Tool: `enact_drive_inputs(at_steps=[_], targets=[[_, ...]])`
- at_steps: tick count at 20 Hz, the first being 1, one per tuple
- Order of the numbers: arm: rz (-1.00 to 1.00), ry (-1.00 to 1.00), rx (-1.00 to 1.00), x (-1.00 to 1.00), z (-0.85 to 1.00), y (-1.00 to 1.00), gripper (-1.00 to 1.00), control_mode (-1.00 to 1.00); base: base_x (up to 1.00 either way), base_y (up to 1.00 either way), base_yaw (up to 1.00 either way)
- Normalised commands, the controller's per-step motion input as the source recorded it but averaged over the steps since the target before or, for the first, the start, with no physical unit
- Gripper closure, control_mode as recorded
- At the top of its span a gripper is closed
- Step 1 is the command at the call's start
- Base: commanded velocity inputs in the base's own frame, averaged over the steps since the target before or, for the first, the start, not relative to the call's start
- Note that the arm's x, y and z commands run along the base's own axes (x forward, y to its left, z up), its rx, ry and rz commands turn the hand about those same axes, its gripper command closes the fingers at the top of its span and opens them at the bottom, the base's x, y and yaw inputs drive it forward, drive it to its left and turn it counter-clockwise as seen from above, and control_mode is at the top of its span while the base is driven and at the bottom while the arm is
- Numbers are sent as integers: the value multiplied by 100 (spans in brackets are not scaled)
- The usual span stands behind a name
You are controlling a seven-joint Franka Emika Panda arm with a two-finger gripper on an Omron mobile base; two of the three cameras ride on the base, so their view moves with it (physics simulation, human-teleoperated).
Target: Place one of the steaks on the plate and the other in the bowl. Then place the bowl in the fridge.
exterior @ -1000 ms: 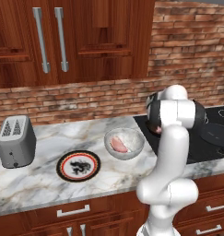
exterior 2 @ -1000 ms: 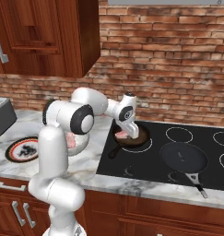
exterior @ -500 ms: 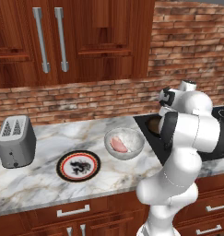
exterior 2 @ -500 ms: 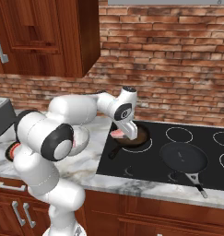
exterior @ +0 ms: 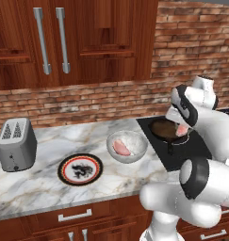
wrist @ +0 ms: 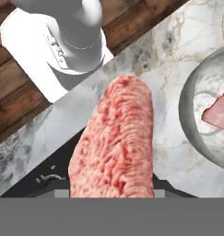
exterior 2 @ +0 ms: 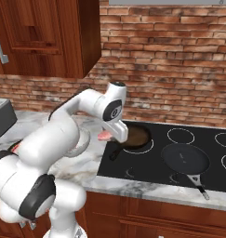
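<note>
Marble table (exterior: 50, 188) beside the bowl (exterior: 127, 147): one steak (exterior: 120, 148) is seen inside it, the second steak (wrist: 115, 143) gripped in the hand (exterior 2: 109, 135) nearby; slippage before the plate (exterior: 80, 169) is risked

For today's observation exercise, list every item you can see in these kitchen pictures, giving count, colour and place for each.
steaks: two, pink; one in the bowl, one held above the stove's left edge
bowl: one, whitish-grey, counter
plate: one, black and red, counter left of bowl
toaster: one, grey, counter far left
frying pans: two, black, stove
stove: one, black
end effector: one, shut on a steak
</note>
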Motion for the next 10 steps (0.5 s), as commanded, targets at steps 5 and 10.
enact_drive_inputs(at_steps=[5,10], targets=[[2,1,4,-78,41,72,100,-100,0,0,0],[3,0,1,-95,14,79,100,-100,0,0,0]])
